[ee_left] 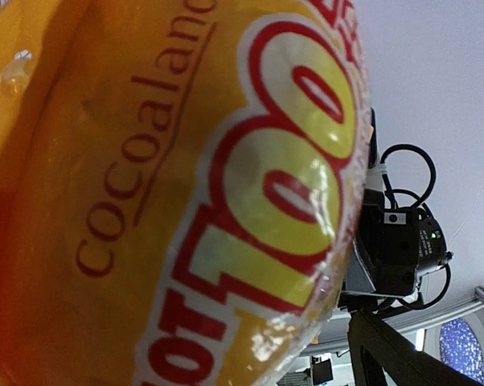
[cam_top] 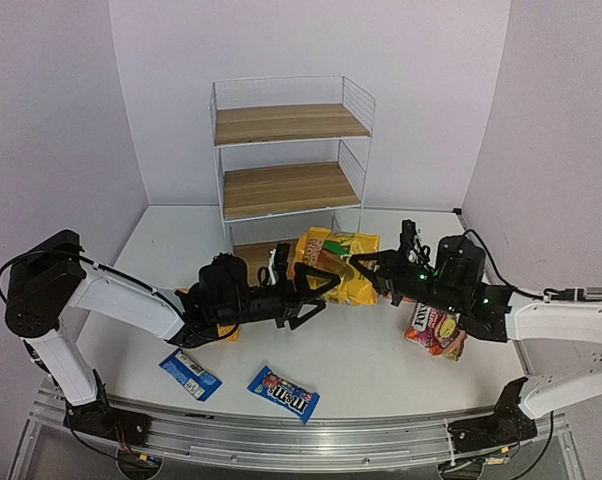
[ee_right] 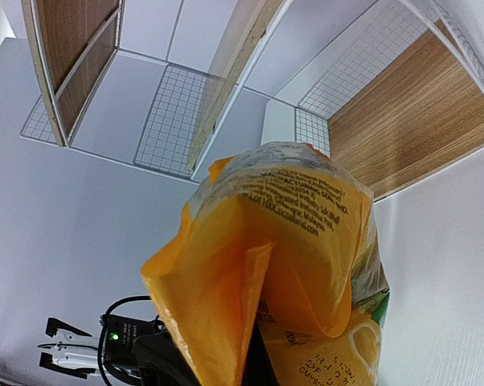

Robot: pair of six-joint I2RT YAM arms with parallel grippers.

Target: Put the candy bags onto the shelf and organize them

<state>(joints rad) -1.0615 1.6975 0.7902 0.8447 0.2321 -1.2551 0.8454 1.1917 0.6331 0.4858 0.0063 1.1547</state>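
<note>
Our R gripper [cam_top: 361, 266] is clenched on edge of yellow bag [cam_top: 349, 288], L gripper [cam_top: 317, 290] spread wide beside it; we shd lift high, then slide flat onto shelf [cam_top: 281, 190]

White arms [cam_top: 121, 300], black hands [cam_top: 321, 296], black cables [cam_top: 492, 262]

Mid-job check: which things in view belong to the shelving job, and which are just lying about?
Job: shelf; yellow-orange bag, pinched by right gripper; red-pink bag; blue packet; second blue packet; yellow edge under left arm, probably another bag.
Lying about: aluminium rail; cables.
</note>
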